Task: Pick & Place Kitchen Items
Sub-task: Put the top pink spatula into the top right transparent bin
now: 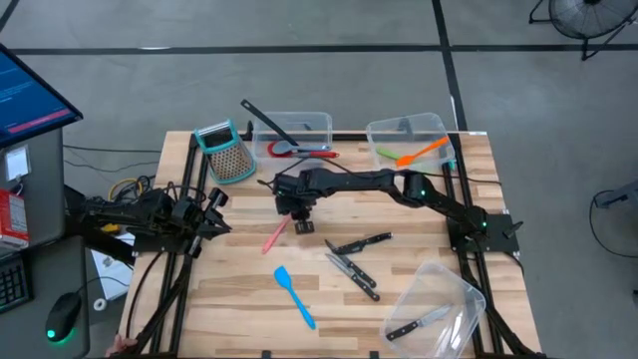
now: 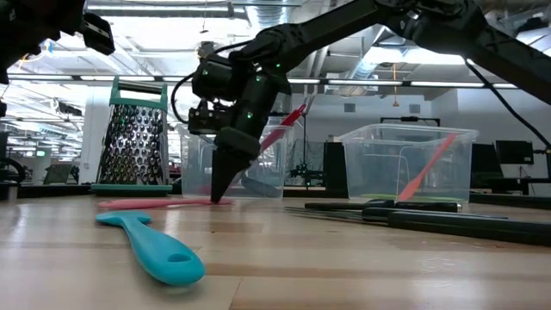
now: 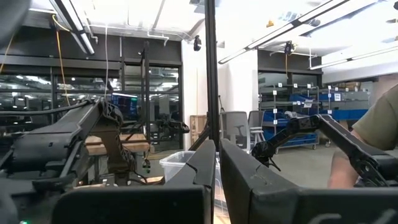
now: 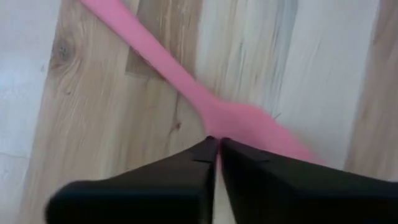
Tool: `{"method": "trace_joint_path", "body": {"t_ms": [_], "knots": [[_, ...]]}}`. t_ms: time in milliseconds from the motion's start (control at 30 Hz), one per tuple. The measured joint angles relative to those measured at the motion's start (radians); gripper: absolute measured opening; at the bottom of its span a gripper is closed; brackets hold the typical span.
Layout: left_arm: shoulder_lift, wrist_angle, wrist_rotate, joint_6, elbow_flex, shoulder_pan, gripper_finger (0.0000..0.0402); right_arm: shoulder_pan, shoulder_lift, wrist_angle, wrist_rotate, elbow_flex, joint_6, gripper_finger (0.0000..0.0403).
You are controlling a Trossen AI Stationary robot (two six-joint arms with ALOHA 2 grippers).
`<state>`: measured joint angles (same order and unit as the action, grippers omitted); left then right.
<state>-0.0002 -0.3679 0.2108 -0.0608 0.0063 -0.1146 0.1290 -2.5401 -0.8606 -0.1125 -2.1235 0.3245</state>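
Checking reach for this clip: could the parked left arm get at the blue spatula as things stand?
Probably yes: the blue spatula lies alone on open wood, the left gripper waits nearby, nothing between.

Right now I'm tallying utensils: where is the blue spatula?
In the high view the blue spatula lies flat on the table's near middle, below the pink spatula, left of the knives.

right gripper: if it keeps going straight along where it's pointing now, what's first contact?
The right gripper points straight down, fingers shut, tips at the pink spatula lying on the table. Going on, it would press that spatula first, wood right beneath. Whether the tips actually pinch the spatula is unclear.
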Motion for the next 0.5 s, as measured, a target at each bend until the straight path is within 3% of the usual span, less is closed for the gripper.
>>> {"method": "trace_joint_path", "body": {"t_ms": [367, 500], "knots": [[0.000, 0.000, 0.000, 0.000, 0.000, 0.000, 0.0008, -0.060, 0.019, -0.017, 0.042, 0.004, -0.087, 0.0000], [0.000, 0.000, 0.000, 0.000, 0.000, 0.000, 0.0008, -0.073, 0.054, -0.026, 0.003, 0.005, -0.077, 0.0001]]}}
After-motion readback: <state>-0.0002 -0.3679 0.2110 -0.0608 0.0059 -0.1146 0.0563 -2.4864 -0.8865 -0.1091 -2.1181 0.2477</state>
